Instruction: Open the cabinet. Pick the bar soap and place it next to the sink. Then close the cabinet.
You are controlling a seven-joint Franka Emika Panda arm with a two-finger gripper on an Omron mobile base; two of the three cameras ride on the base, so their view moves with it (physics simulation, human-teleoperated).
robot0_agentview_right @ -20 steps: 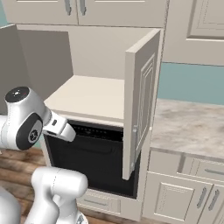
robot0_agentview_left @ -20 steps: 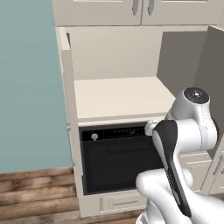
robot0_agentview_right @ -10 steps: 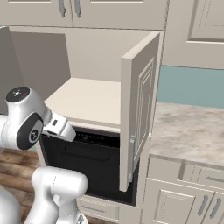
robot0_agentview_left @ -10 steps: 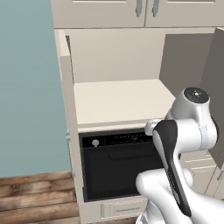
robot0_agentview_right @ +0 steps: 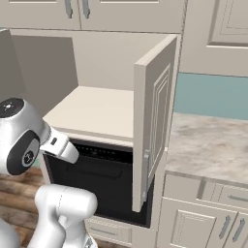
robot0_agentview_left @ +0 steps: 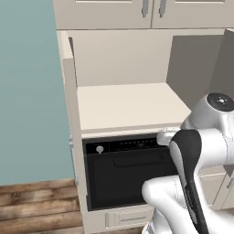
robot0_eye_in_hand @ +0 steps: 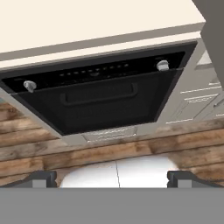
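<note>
The cabinet (robot0_agentview_left: 128, 107) stands open, its cream interior and shelf bare. Its left door (robot0_agentview_left: 69, 114) shows edge-on, and its right door (robot0_agentview_right: 155, 121) is swung out towards me. No bar soap shows on the shelf (robot0_agentview_right: 97, 109), and the sink is out of view. My gripper (robot0_eye_in_hand: 113, 177) is open with nothing between its fingertips (robot0_eye_in_hand: 41, 177). It hangs in front of the cabinet's lower edge (robot0_eye_in_hand: 87, 22) and looks down at the oven front.
A black built-in oven (robot0_agentview_left: 123, 173) with a bar handle (robot0_eye_in_hand: 98, 96) sits right under the cabinet shelf. A marble counter (robot0_agentview_right: 208, 140) runs to the right of the open door, with cream drawers (robot0_agentview_right: 218, 193) below. A wooden floor (robot0_agentview_left: 36, 205) and a teal wall (robot0_agentview_left: 27, 91) lie to the left.
The whole picture has shifted slightly, so the camera has moved with the base. The arm has drawn back from the cabinet and the gripper stays open.
</note>
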